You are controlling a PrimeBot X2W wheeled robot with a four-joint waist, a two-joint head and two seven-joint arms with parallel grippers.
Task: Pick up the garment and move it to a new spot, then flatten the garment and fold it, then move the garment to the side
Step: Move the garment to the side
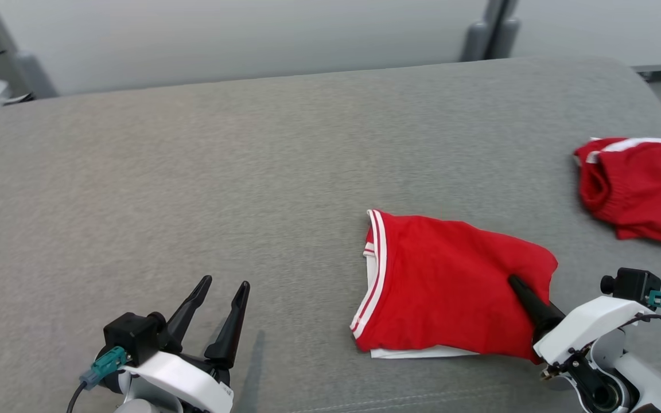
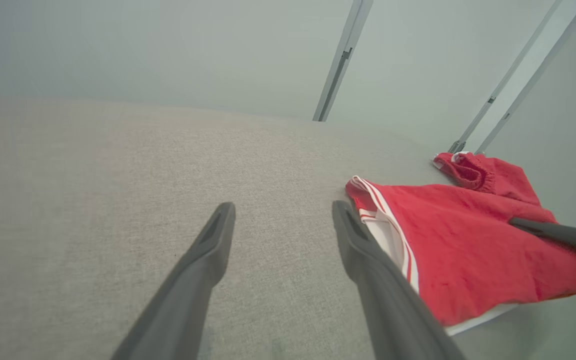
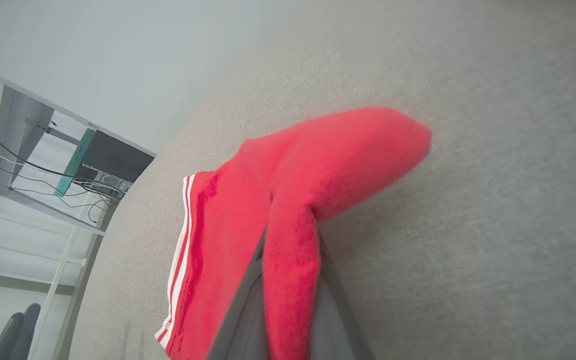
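The folded red garment, white-striped along its left edge, has its right end held up off the grey fabric surface right of centre. The right gripper is closed on its near right edge; the right wrist view shows red cloth pinched between both fingers. The left gripper sits at lower left, fingers spread and empty. A second red garment lies well apart at far right.

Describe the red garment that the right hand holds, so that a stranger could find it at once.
On the wide grey surface, look at the near right part, where the right hand pinches the folded garment. It is red, with white stripes along its left edge; the bunched garment further right, also red, lies free.
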